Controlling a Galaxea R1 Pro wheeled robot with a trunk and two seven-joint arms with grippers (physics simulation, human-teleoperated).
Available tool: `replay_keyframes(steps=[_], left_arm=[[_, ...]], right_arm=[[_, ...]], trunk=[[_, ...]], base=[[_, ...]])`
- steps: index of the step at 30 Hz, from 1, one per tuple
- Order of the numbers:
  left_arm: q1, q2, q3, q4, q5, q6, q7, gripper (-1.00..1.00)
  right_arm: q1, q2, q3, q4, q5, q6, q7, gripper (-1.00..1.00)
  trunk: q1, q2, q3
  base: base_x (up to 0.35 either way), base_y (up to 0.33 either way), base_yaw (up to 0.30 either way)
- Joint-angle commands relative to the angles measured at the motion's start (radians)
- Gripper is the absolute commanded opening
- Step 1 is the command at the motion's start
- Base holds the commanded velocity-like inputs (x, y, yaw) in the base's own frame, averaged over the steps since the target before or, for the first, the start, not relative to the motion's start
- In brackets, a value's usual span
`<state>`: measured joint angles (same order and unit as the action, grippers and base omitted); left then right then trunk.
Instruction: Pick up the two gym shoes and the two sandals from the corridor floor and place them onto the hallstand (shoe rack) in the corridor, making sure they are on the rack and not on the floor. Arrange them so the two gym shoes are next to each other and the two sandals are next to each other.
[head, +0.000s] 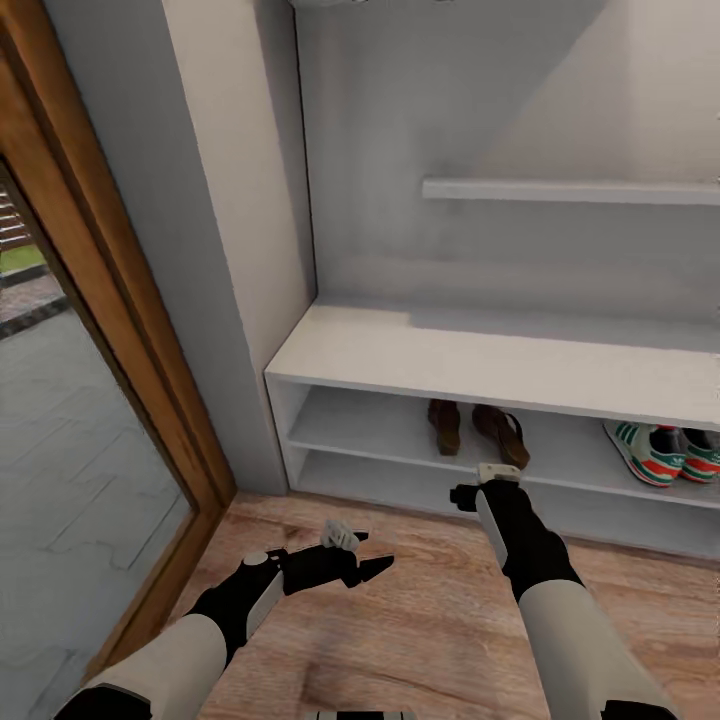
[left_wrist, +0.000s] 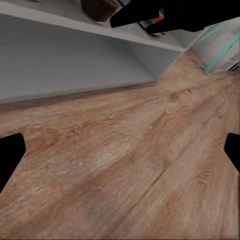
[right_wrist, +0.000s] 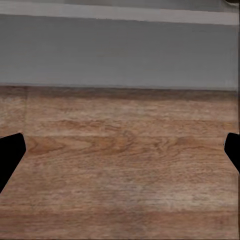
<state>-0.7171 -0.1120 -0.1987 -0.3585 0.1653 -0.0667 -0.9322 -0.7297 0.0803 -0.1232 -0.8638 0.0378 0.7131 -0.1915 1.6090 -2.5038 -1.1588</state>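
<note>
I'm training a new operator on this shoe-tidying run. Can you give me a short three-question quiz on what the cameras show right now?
1. True or false: the two sandals lie on the floor.
2. Multiple choice: where are the sneakers?
A. On the bench top
B. On the same low shelf as the sandals, further toward the robot's right
C. In the left gripper
3. Fill in: both the left gripper and the right gripper are ____ and hold nothing.

Key
1. False. They sit side by side on the low shelf.
2. B.
3. Open. Each wrist view shows the fingertips far apart over bare wood.
</note>
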Motion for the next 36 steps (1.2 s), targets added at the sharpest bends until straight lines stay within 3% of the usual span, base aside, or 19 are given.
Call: replay_keyframes(steps=[1, 11, 36], left_arm=[[-0.001, 0.001, -0.008, 0.001, 0.008, -0.007, 0.001, 1.00], [-0.001, 0.001, -0.008, 0.001, 0.008, -0.007, 0.001, 1.00], [-0.001, 0.002, -0.007, 0.001, 0.006, -0.007, 0.001, 1.00]], right_arm=[[0.000, 0.001, -0.003, -0.001, 0.004, 0.005, 0.001, 1.00], [0.000, 0.000, -0.004, 0.000, 0.003, -0.001, 0.003, 1.00], [0.002, -0.001, -0.007, 0.008, 0.002, -0.005, 0.006, 1.00]], trunk=[[-0.001, 0.000, -0.001], [-0.001, 0.000, -0.001], [-0.001, 0.000, -0.001]], base=[[-0.341, 0.000, 0.000], [-0.298, 0.000, 0.000], [-0.010, 0.000, 0.000]])
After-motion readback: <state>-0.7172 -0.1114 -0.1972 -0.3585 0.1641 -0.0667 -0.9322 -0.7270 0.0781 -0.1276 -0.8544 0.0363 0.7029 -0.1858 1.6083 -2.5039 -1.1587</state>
